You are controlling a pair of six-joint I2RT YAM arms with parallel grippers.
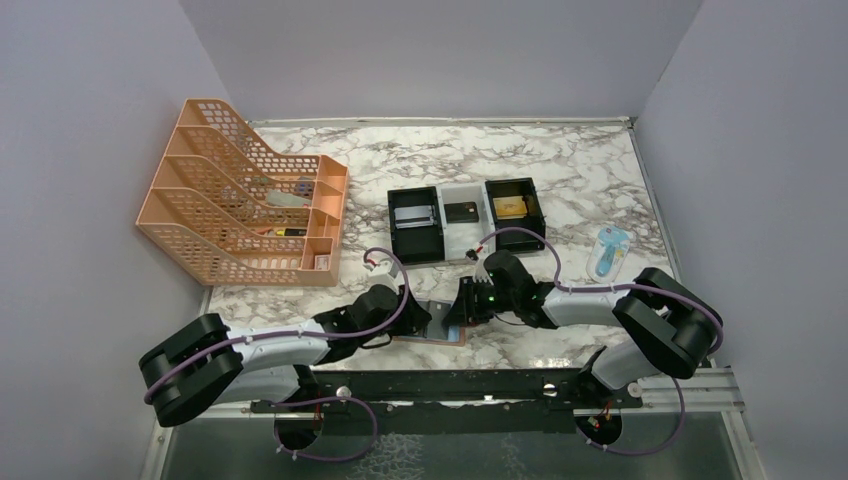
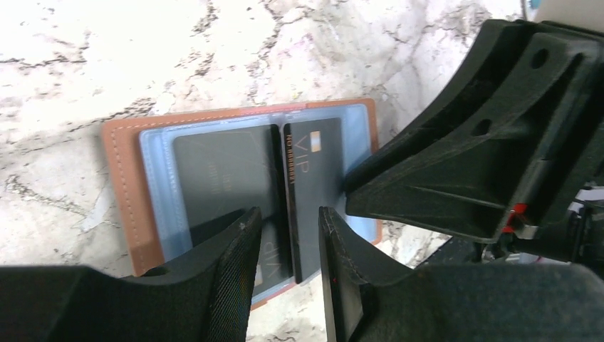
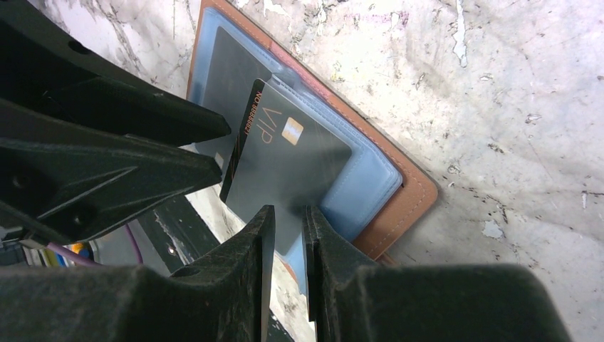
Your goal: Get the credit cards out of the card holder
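Steadies the card holder with the right end effector (image 3: 288,214), left end effector (image 2: 287,214) apart beside it. Leaves a thin dark plastic VIP credit card and another dark card (image 2: 214,171) inside the open tan leather card holder (image 2: 121,185) on the counter (image 2: 107,57).

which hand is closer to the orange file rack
Left. The left hand sits front-right of the orange file rack; the right hand sits farther right again.
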